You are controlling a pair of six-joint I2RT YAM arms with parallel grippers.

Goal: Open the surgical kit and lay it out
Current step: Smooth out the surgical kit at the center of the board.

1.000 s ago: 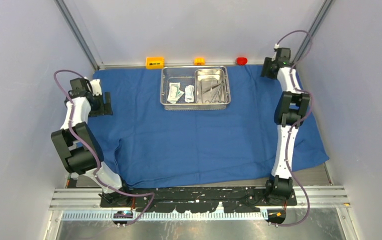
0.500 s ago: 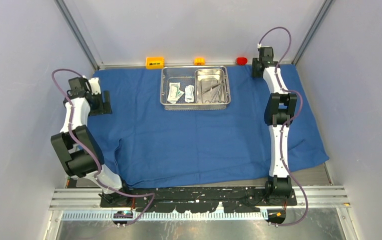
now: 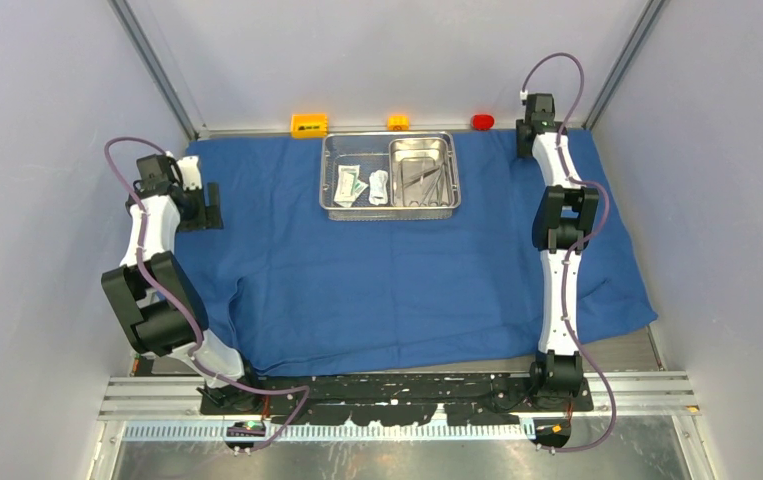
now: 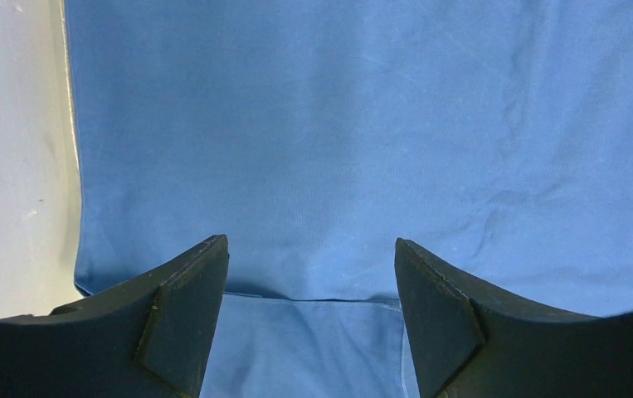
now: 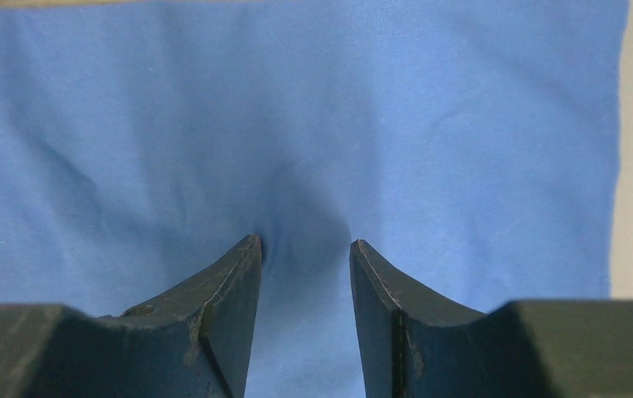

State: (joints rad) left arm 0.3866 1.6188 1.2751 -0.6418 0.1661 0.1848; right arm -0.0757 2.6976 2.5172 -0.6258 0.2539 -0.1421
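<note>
Wrap (image 3: 397,270): blue woven cloth, matt, softly creased. Mesh tray (image 3: 357,150) and pan (image 3: 412,152): bright glossy steel. Packets (image 3: 350,184): white-green, paper-like. Left pincer (image 4: 309,241), right pincer (image 5: 304,240): dark matt plastic, right scuffed. Table (image 3: 617,350): dull grey-brown, wood-like.

The blue cloth (image 3: 397,270) lies bare across centre and lower frame. The mesh tray (image 3: 389,212) stands upper middle, coloured blocks (image 3: 309,125) just above; left arm (image 3: 152,230) and right arm (image 3: 560,260) stand at the sides.
</note>
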